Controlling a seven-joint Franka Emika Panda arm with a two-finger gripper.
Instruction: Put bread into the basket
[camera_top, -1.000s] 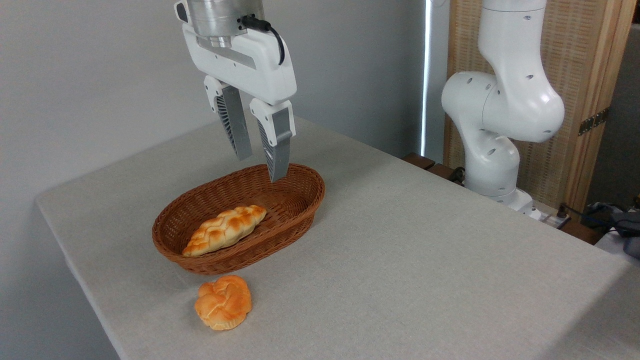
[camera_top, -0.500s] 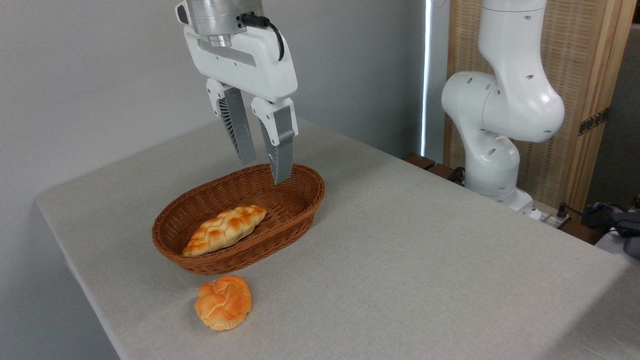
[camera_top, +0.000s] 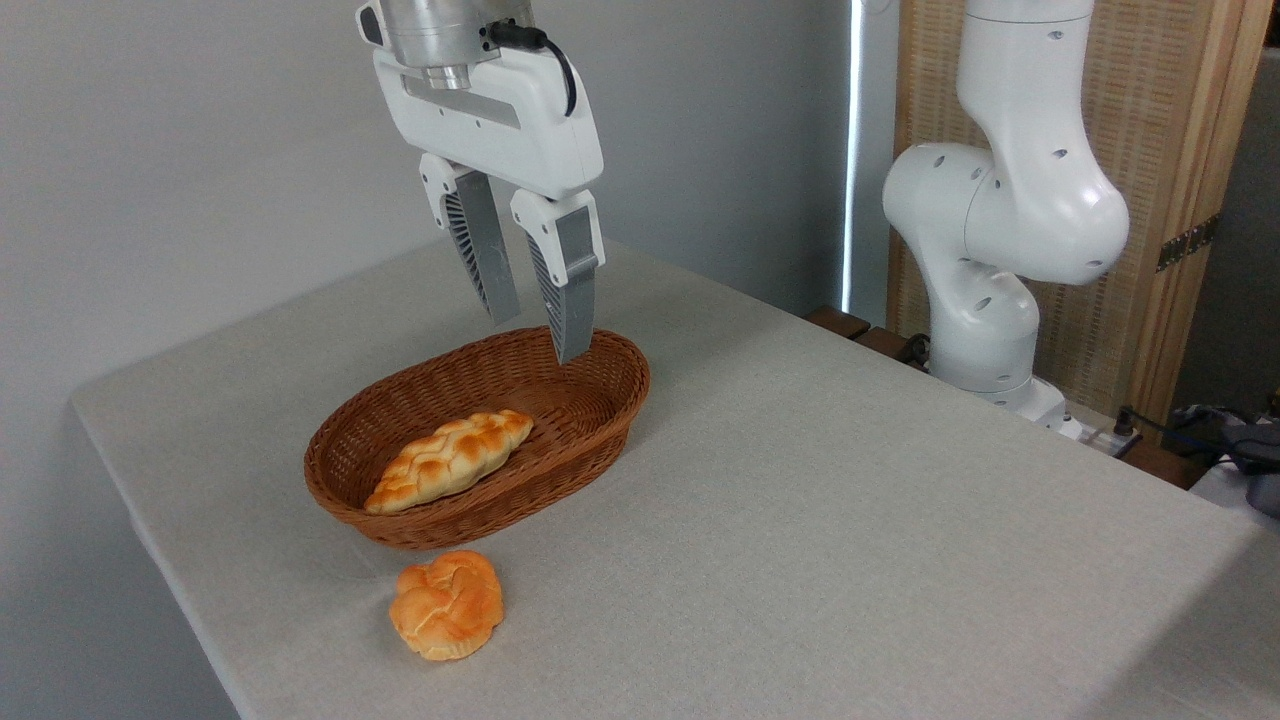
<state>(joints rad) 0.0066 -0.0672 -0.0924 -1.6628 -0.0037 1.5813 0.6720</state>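
Bread (camera_top: 450, 460) lies inside the basket (camera_top: 600, 420) at frame centre-left, while the gripper (camera_top: 538, 335) hangs above, fingers fully parted, empty.

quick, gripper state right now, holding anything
gripper: open and empty, above the far end of the basket; the bread lies inside the basket, untouched.

One fixed camera — raised off the table's (camera_top: 800, 500) near corner, angled down, fairly near — facing the wall.
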